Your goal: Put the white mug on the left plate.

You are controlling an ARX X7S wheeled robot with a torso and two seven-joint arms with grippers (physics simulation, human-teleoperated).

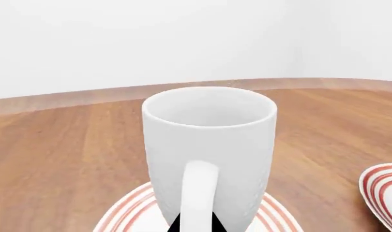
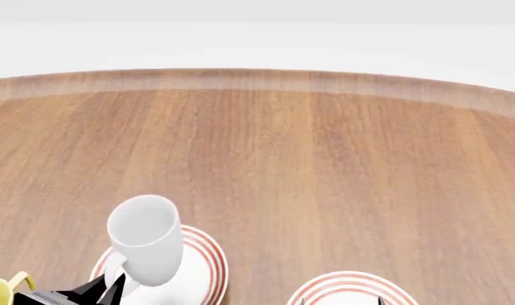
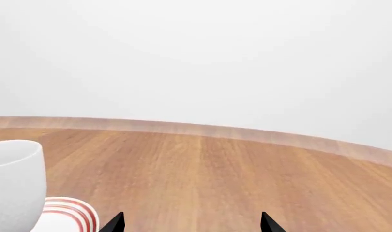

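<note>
Pale blank walls ring a broad wooden worktop (image 2: pixel 308 159), and near its front edge the tall plain all-white ceramic mug (image 2: pixel 145 244) stands upright over the left plate (image 2: pixel 208 264), the round white one with thin red rings at its rim. Whether the mug's base is fully seated or just above the plate cannot be told. The left pincer (image 1: pixel 196 226) shows as a dark sliver at the loop handle (image 1: pixel 199 193); it looks closed on that handle, though the fingertips are mostly hidden. The risk from here: a handle hold sits off-centre, so letting go while the mug hangs tilted could rock it over, and pulling back without clearing the loop could drag it off the plate. The head view shows a yellow-handled mug (image 2: pixel 3 289) just beside the left arm, a bump hazard on retreat, and the second ringed plate (image 2: pixel 351 289). The right wrist view shows the right pincer (image 3: pixel 192 223) with its dark tips spread apart, holding nothing, well clear.
</note>
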